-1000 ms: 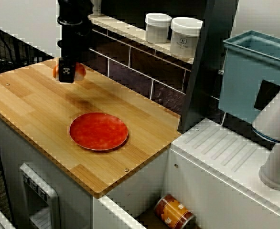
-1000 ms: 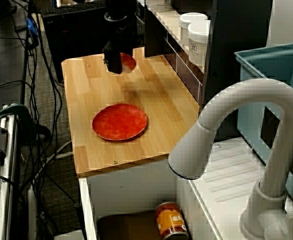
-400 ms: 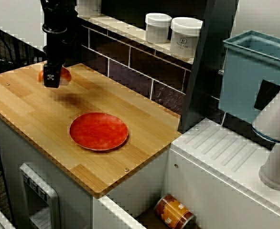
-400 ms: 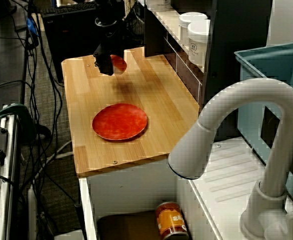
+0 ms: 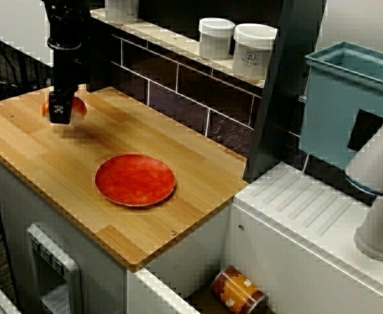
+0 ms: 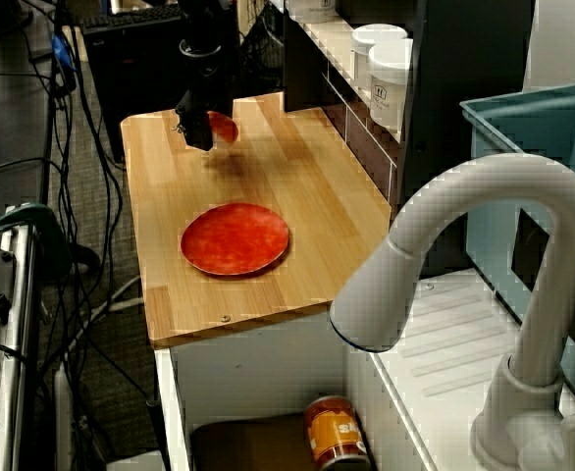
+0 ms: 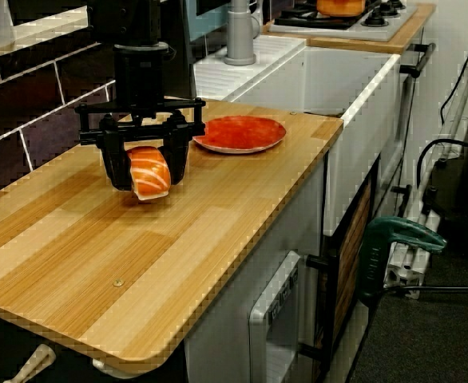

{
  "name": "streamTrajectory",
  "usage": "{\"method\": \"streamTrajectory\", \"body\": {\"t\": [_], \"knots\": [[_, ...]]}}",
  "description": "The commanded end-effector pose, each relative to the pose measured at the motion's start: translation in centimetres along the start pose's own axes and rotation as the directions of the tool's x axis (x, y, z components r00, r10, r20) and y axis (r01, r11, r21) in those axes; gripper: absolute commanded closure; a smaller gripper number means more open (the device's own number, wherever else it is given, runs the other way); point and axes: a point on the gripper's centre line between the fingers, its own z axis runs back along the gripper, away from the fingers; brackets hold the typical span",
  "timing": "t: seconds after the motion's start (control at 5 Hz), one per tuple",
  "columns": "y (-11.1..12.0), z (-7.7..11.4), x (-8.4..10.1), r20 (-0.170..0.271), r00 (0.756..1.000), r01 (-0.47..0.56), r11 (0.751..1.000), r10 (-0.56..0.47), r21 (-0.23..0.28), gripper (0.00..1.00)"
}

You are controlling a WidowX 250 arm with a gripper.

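Note:
My gripper [image 7: 148,171] is shut on a piece of salmon sushi [image 7: 149,171], orange with white stripes, held just above the wooden counter [image 7: 162,247]. In the front view the gripper [image 5: 61,112] hangs over the counter's far left part with the sushi [image 5: 76,106] showing beside its fingers. From the sink side the gripper [image 6: 197,132] is at the counter's far end, the sushi [image 6: 223,128] peeking out to its right. A round red plate [image 5: 134,180] lies bare near the counter's middle, well apart from the gripper.
Two white jars [image 5: 234,46] stand on the tiled ledge behind the counter. A blue bin [image 5: 348,104] and a white faucet [image 6: 464,294] are at the sink side. An orange can [image 5: 238,291] lies below. Cables and a green clamp [image 7: 398,243] sit past the counter's end.
The gripper has carried the sushi leftward, away from the red plate and toward the counter's far end. The plate has stayed put.

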Motion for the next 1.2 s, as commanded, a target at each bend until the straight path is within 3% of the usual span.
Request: {"method": "streamTrajectory", "body": {"t": [0.0, 0.6, 0.8, 1.0], "knots": [[0.2, -0.1, -1.1, -0.017, 1.000, -0.001, 1.000, 0.001, 0.017, 0.00], [1.7, 1.1, -0.8, 0.018, 0.999, -0.046, 0.998, 0.046, -0.036, 0.00], [2.1, 1.1, -0.5, 0.019, 0.998, -0.062, 0.997, 0.063, -0.053, 1.00], [2.1, 0.9, -0.4, 0.005, 0.998, -0.067, 0.996, 0.068, -0.055, 0.90]]}}
